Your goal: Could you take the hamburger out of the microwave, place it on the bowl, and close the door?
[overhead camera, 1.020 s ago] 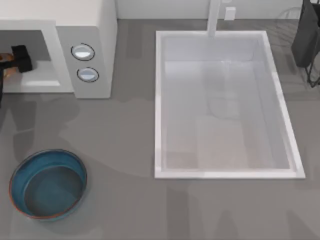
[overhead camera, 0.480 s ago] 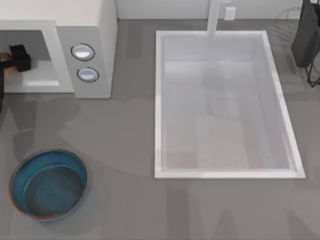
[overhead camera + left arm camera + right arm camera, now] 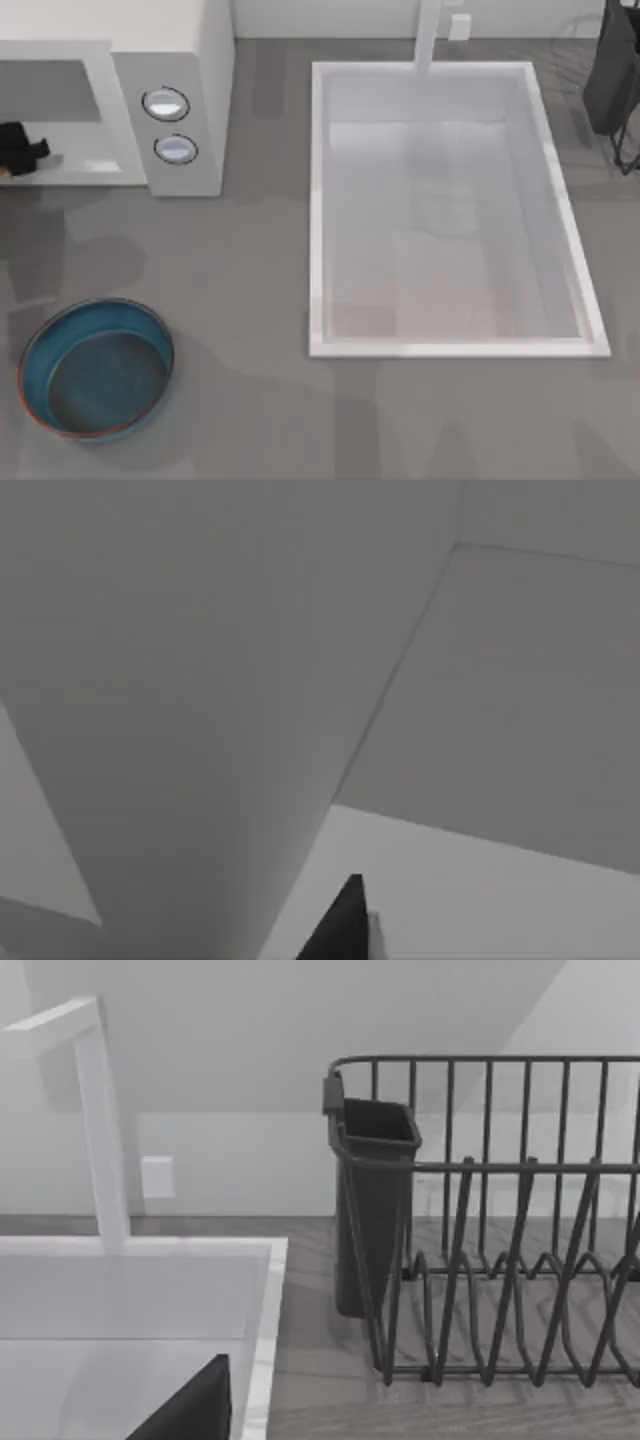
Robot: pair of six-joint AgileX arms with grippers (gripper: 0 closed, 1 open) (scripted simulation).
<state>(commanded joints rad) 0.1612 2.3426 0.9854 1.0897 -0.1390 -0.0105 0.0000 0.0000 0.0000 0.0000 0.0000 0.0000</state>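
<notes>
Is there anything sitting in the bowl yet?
No: in the top view the bowl at the table's front left shows only its bare dark teal inside, while the left gripper is at the microwave opening.

We see a kitchen: a white microwave (image 3: 170,95) stands on the grey surface (image 3: 250,400) beside a sunken sink (image 3: 440,210) with a faucet (image 3: 95,1110) and a wire dish rack (image 3: 500,1220).

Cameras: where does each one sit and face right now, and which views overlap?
Top view: overhead, looking down at the white boxy microwave, round blue bowl, white sink; left gripper at the microwave's cavity.
Left wrist view: close to plain grey-white walls; dark fingertip.
Right wrist view: faces the dark wire dish rack, white faucet.
Shared: top and right wrist, sink and faucet.
</notes>
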